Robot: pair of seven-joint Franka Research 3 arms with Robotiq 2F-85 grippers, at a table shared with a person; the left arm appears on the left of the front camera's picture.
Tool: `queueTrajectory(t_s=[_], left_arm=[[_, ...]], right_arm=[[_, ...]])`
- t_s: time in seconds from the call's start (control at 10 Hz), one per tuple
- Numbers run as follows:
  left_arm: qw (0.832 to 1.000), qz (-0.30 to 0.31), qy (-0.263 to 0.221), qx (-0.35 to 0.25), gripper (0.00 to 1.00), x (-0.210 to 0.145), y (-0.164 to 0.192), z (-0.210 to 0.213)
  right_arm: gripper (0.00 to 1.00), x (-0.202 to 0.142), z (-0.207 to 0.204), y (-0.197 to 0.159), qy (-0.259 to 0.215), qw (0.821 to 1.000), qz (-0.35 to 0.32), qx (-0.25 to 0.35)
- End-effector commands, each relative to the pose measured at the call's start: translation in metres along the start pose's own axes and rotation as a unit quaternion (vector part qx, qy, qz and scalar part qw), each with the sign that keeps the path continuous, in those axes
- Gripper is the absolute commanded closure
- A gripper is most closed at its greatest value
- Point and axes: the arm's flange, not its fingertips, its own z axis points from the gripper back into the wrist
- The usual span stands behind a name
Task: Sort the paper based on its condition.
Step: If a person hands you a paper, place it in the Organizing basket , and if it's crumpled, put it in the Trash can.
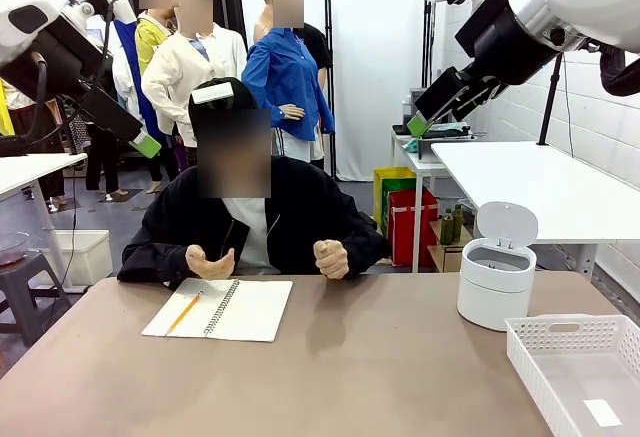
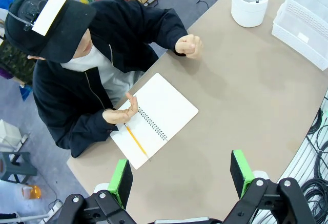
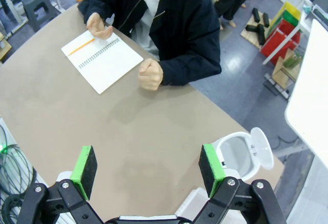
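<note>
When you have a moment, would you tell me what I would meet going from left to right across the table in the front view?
Spiral notebook → person's closed fist → round white bin → white perforated tray.

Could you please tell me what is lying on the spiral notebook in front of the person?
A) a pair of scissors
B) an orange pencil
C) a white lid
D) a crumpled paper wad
B: an orange pencil lies slantwise on one page of the open spiral notebook.
</note>
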Motion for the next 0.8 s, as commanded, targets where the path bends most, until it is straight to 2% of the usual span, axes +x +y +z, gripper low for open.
queueTrajectory(t_s=[0.0, 0.7], left_arm=[[1.0, 0.001, 0.002, -0.001, 0.0, -0.0008, 0.0006, 0.0001], [1.0, 0.001, 0.002, -0.001, 0.0, -0.0008, 0.0006, 0.0001]], right_arm=[[0.0, 0.0001, 0.0, 0.0001, 0.0, 1.0, 0.0, 0.0], [0.0, 0.0001, 0.0, 0.0001, 0.0, 1.0, 0.0, 0.0]])
